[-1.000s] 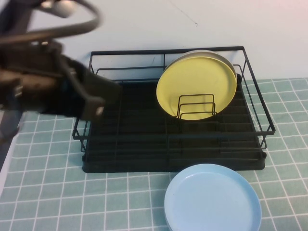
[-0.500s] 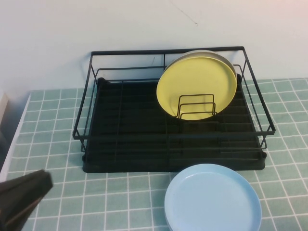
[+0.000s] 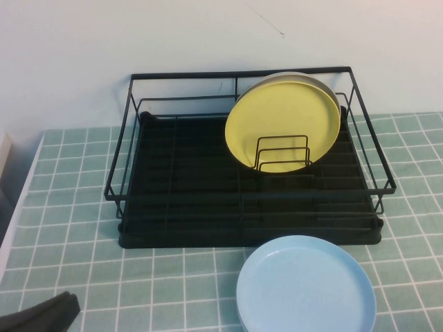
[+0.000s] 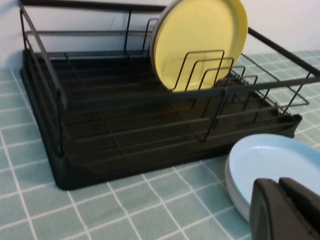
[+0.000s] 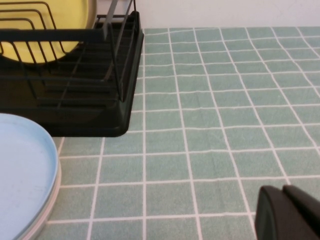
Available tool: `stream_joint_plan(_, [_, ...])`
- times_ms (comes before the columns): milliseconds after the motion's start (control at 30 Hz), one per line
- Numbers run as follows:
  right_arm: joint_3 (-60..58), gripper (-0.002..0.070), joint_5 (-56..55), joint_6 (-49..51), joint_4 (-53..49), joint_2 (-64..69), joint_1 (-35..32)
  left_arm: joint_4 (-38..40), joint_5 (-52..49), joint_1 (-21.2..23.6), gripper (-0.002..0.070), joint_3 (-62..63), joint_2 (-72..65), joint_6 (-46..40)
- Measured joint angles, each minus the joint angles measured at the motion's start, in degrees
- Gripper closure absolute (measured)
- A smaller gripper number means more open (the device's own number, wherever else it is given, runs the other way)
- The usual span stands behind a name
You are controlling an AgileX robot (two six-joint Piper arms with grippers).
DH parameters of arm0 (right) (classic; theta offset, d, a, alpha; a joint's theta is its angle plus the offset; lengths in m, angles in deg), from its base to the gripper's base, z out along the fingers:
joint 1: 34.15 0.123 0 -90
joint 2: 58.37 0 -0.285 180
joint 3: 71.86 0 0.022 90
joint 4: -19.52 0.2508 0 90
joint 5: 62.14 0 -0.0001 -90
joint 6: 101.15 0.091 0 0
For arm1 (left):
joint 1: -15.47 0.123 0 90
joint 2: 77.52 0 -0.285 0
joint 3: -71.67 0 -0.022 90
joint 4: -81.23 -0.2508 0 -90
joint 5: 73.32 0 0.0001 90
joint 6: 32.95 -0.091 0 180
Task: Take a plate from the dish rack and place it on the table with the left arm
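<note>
The light sky-blue plate (image 3: pixel 306 285) lies flat on the green tiled table (image 3: pixel 69 207), just in front of the dish rack's (image 3: pixel 249 207) front edge. It also shows in the left wrist view (image 4: pixel 275 160), with layered rims under it, and in the right wrist view (image 5: pixel 20 175). My left gripper (image 3: pixel 43 315) is well above the near left corner of the table, well left of the plate. In the left wrist view it (image 4: pixel 280 210) is shut and empty. My right gripper (image 5: pixel 286 212) is shut and empty above bare tiles right of the rack.
A yellow plate (image 3: pixel 282 126) stands upright in the rack's dividers, with a pale plate (image 3: pixel 325 84) right behind it. The rack's left half holds nothing. A white wall rises behind the rack. The table's left edge (image 3: pixel 17 221) is near my left gripper.
My left arm has drawn back from over the rack's left end, down to well above the near left corner of the table. The blue plate has not moved.
</note>
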Motion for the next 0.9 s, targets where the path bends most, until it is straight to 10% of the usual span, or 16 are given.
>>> stream_joint_plan(400, [0.00,0.0678,0.00,0.00,0.00,0.00,0.00,-3.41,2.05,1.18,0.0677,-9.53,1.63,0.00])
stream_joint_plan(900, [0.00,0.0678,0.00,0.00,0.00,0.00,0.00,-17.60,-3.71,17.76,0.0677,-14.65,18.52,3.22])
